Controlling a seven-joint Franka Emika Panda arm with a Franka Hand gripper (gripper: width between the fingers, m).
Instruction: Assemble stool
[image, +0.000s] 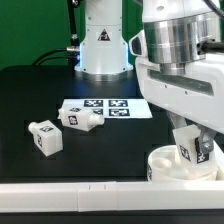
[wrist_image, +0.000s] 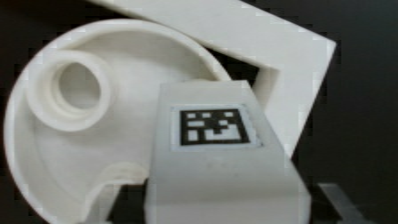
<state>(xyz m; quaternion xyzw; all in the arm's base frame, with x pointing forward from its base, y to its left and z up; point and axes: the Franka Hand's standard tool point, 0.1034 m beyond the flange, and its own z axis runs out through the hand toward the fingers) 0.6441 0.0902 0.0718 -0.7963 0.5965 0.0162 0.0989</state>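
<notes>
My gripper (image: 191, 157) is shut on a white stool leg (image: 186, 149) and holds it upright over the round seat (image: 163, 170) at the exterior view's lower right. In the wrist view the leg (wrist_image: 222, 165) shows its square tag (wrist_image: 217, 127) and fills the space between the fingers (wrist_image: 336, 203) of the gripper (wrist_image: 222, 208). The seat (wrist_image: 54, 150) lies under it, with a round socket hole (wrist_image: 75, 82) beside the leg's far end. Whether the leg's end touches the seat I cannot tell. Two more legs (image: 45, 137) (image: 80, 120) lie loose on the black table to the exterior view's left.
The marker board (image: 112, 107) lies mid-table behind the loose legs. The arm's base (image: 100, 45) stands at the back. A white angled fence (wrist_image: 267, 45) runs close beside the seat. A white rail (image: 60, 198) borders the table's front edge.
</notes>
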